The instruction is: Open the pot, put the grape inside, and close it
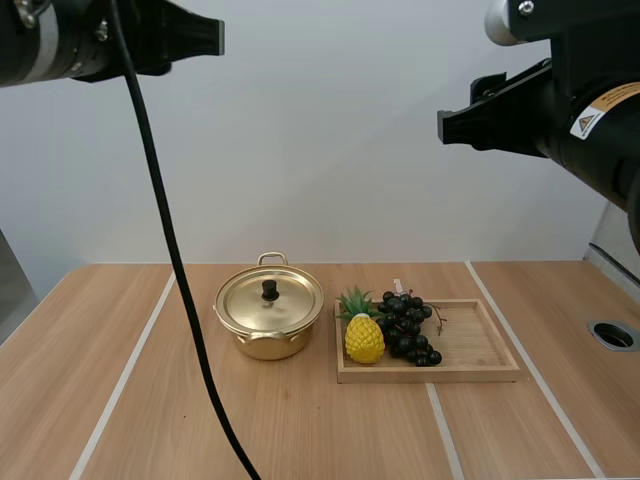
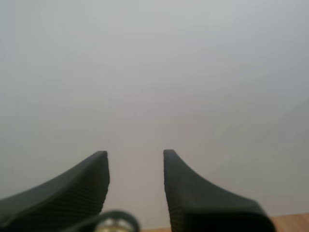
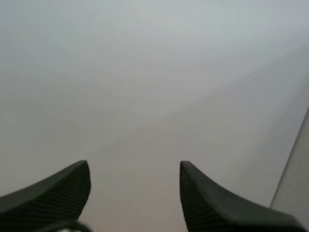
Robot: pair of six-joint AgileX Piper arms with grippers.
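The grapes (image 1: 408, 327) lie on the tray (image 1: 480, 352); the pot (image 1: 268, 338) is closed.
The grapes sit right of centre in the high view, at the tray's left end, touching a yellow pineapple (image 1: 364, 338) on their left. The pot stands just left of the tray with its lid (image 1: 270, 300) on, mid-frame on the table (image 1: 100, 380). The left gripper (image 1: 212, 38) hangs upper left and the right gripper (image 1: 447, 125) upper right, both well above the table, each with jaws apart and holding nothing.
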